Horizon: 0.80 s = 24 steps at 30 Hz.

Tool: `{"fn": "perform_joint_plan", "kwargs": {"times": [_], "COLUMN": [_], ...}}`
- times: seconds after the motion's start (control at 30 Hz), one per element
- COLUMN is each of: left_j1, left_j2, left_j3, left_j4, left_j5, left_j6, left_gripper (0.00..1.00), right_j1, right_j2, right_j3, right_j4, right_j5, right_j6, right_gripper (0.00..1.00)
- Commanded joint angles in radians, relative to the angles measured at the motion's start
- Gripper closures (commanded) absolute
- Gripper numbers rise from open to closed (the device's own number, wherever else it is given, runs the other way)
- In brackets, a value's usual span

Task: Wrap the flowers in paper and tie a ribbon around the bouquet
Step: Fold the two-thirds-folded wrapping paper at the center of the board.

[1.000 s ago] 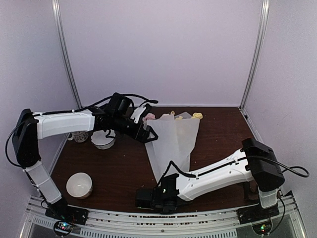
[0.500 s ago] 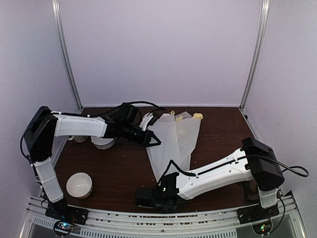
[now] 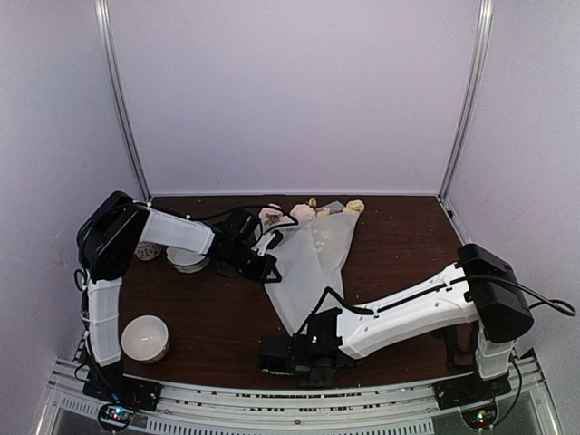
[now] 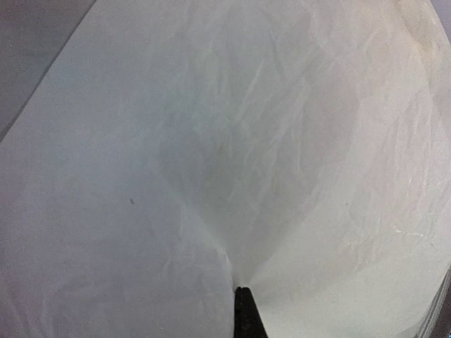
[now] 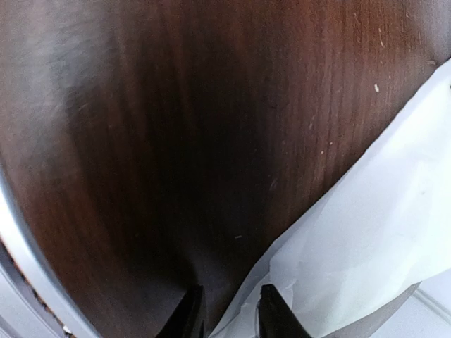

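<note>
Left wrist view first: clamped shut on the paper (image 4: 232, 155), left fingers (image 4: 244, 317) squeezed into a single black wedge, creases fanning out from the pinch. Nothing beyond that but frosted white sheet, with no blooms anywhere.

Over to the right wrist view: right fingers (image 5: 271, 315) standing a little apart, gripping nothing, with the paper's narrow near end running down into the gap between them. Bare brown worktop (image 5: 162, 141) off to the left of that.

Pulling back to the top external view: left pinch sitting on the sheet's left edge, pinning it to the wood. Flowers (image 3: 301, 213) lying at the far, wide end, pink and yellow heads poking out past the paper's top edge, stems hidden under the sheet. Right arm stretched low along the near side, letting go of the point of the cone. Near bowl (image 3: 145, 337) and far bowl (image 3: 188, 259) parked on the left, out of the action.

Looks like the wrapping step: left flap being folded over the stems, cone not yet closed. Next up, probably: carry that pinched edge across to the right without tearing it or dragging the blooms, and move the right fingers away from the narrow end. No tying yet, and no ribbon to be found in any view.

Worth going overhead for the blooms and the lie of both arms. Worth going to the wrists for the fingers, hard to read from above.
</note>
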<state>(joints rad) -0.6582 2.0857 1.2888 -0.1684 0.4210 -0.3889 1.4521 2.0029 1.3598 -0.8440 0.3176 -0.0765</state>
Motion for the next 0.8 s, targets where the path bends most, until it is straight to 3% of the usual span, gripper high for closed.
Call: {"fn": "perform_joint_plan", "kwargs": {"times": [0.0,0.2,0.33,0.53,0.77], "left_j1": [0.006,0.005,0.006,0.006,0.006], "left_j2": [0.039,0.039,0.034,0.017,0.037], "left_j3": [0.030,0.032,0.029,0.022,0.065], "left_j4": [0.000,0.007,-0.002,0.000,-0.026], "left_j5": [-0.033,-0.029,-0.017,0.017,-0.010], "left_j6": [0.008,0.015,0.027,0.040,0.039], "left_gripper": [1.00,1.00,1.00,1.00,1.00], "right_j1": [-0.005,-0.028,-0.131,-0.368,-0.313], "right_j2": [-0.115,-0.407,-0.515,-0.427,-0.300], "right_j3": [-0.030,-0.106,-0.162,-0.175,-0.274], "right_j4": [-0.003,0.154,0.279,0.360,0.476], "right_j5": [-0.068,-0.167,-0.301,-0.299,-0.314], "right_j6": [0.084,0.185,0.265,0.426,0.341], "right_gripper": [0.69,0.54,0.51,0.58,0.66]}}
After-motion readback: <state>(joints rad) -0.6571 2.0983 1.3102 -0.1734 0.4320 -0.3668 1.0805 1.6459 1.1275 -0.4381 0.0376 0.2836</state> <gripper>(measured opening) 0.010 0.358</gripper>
